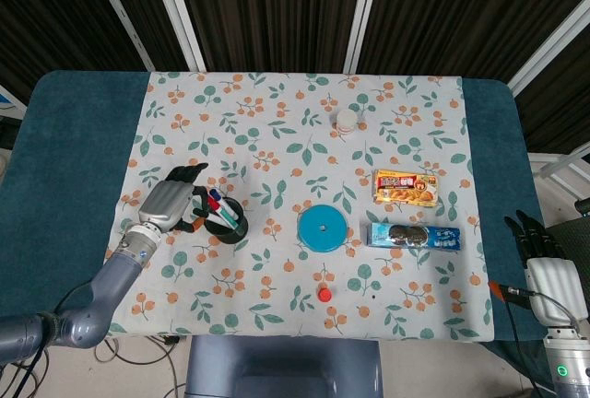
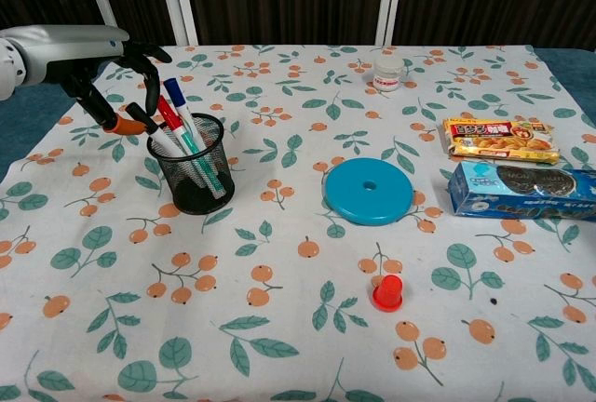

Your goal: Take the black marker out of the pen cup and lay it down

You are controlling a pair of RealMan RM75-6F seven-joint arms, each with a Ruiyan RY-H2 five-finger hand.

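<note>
Dark slatted panels back a blue table [image 1: 74, 158] covered by a leaf-and-orange print cloth [image 1: 277, 140]. From the head view, the left hand [image 1: 166, 200] sits just left of the black mesh pen cup [image 1: 228, 223], fingers curled toward the markers; whether it touches them cannot be told here. The right hand [image 1: 546, 264] hangs off the table's right edge, fingers apart, holding nothing. A blue disc [image 1: 322, 228], red cap [image 1: 324, 294], two snack packs and a white jar lie well apart. From the chest view, the left hand [image 2: 116, 72] has its fingers spread around the black marker [image 2: 149, 126], which stands tilted in the pen cup [image 2: 191, 174] beside red- and blue-capped markers; a firm pinch cannot be confirmed.
</note>
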